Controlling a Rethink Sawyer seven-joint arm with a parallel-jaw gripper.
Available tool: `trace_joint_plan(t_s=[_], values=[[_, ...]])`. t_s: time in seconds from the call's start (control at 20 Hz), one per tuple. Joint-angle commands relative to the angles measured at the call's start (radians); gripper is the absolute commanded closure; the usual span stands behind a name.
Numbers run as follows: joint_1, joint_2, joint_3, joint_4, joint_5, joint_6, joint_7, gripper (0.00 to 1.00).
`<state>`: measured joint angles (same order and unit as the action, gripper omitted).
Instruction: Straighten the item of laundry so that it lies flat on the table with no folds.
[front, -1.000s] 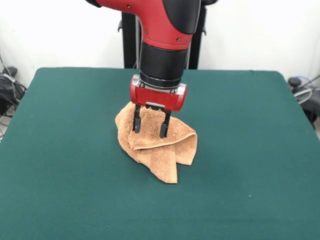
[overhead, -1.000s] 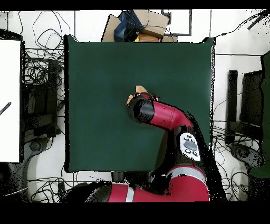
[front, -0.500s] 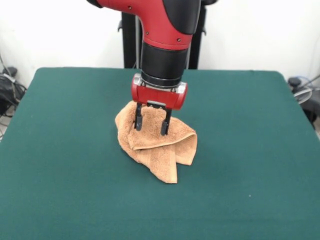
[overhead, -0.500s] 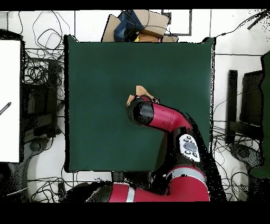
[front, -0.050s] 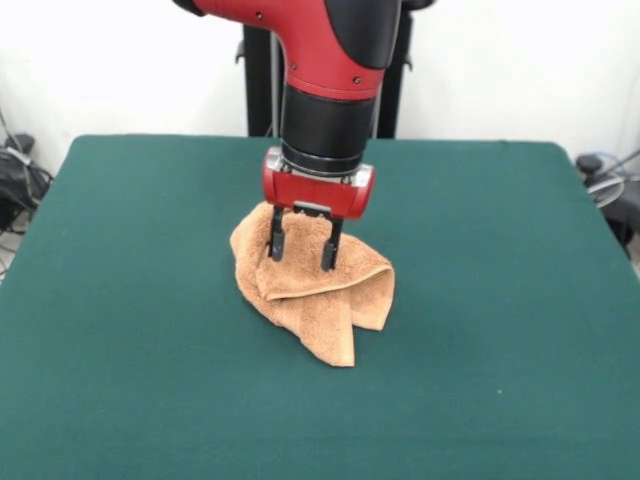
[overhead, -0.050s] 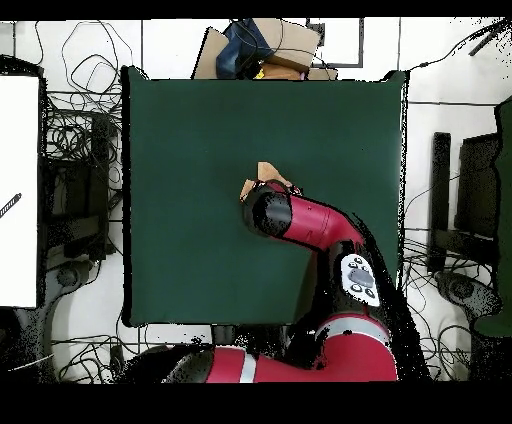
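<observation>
Item: towel (front, -0.050s: 312, 285), orange-tan terry, crumpled and folded over itself, several layers, one flap pointing toward the table's near edge in the front view

Location: near the middle of the table (front, -0.050s: 120, 330), well clear of every edge; in the overhead view only a small corner of the towel (overhead, -0.050s: 267, 172) shows past the arm

Gripper (front, -0.050s: 300, 255): pointing straight down over the towel's far part, fingers apart with cloth showing between them, tips several centimetres above the top layer; no contact

Task status, as judged: unfolding not yet done, no fold opened

Risks, as judged:
- lowering and closing here may pinch several layers, so a lift carries the whole bundle instead of opening it
- a shallow pinch on loose terry may slip out
- dragging a thick fold may bunch it further
</observation>
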<state>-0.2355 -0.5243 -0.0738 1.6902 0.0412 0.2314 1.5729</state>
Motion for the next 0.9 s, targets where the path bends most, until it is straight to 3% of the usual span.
trace_joint_plan(t_s=[0.05,0.45,0.9], values=[[-0.006,-0.009,0.079,0.054,0.007,0.098,0.133,0.0],[0.01,-0.048,0.075,0.045,0.032,0.143,0.152,0.0],[0.039,-0.008,0.057,-0.079,0.051,0.22,0.163,0.0]])
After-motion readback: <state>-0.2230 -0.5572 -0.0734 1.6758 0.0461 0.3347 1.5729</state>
